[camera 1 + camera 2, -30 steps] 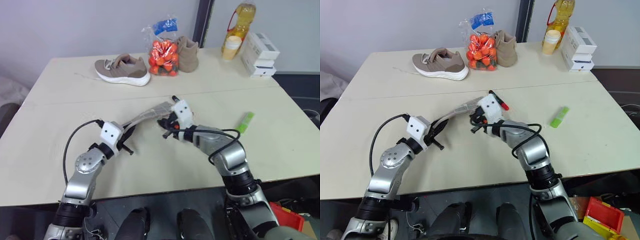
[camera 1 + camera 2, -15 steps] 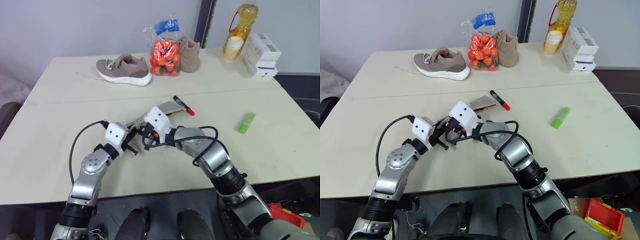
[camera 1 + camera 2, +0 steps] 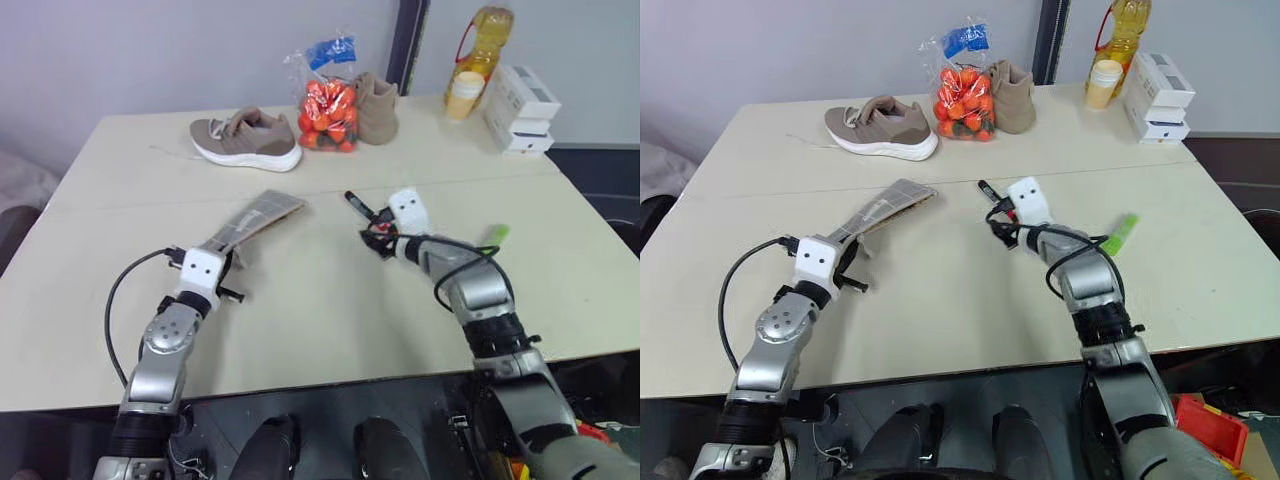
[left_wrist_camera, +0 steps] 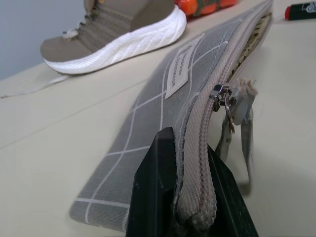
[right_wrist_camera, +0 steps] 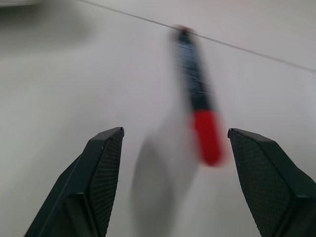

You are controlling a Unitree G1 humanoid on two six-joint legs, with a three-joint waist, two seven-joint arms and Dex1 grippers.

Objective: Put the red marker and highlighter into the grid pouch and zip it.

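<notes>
The left gripper [image 4: 190,197] is clamped tight on one end of the pouch [image 3: 255,217], at the zipper edge, and holds that end a little off the table [image 3: 300,320]; the far end rests near the table's middle, pointing toward the far edge. The zipper looks partly open past the pull [image 4: 219,92], though how wide the mouth gapes I cannot tell.

The right gripper [image 5: 173,143] stands wide open and empty, with the marker [image 5: 197,106] lying on the table just ahead of its fingers [image 5: 101,168], red cap nearest them. In the head views the marker [image 3: 356,203] sits right of the pouch's far end, near mid-table. The highlighter [image 3: 1122,230] lies further toward the right edge, partly behind the right arm.

What worries me from here:

- The marker lies off toward one finger rather than centred, so closing now could flick it away or pinch only the cap.
- It is round and short; a nudge from a fingertip could roll it toward the pouch or off line.
- The pouch is held by one end only, so it sags; pushing a pen in may fold the fabric instead of entering.
- The cable on the right arm hangs close to the highlighter and could drag it toward the right edge.
</notes>
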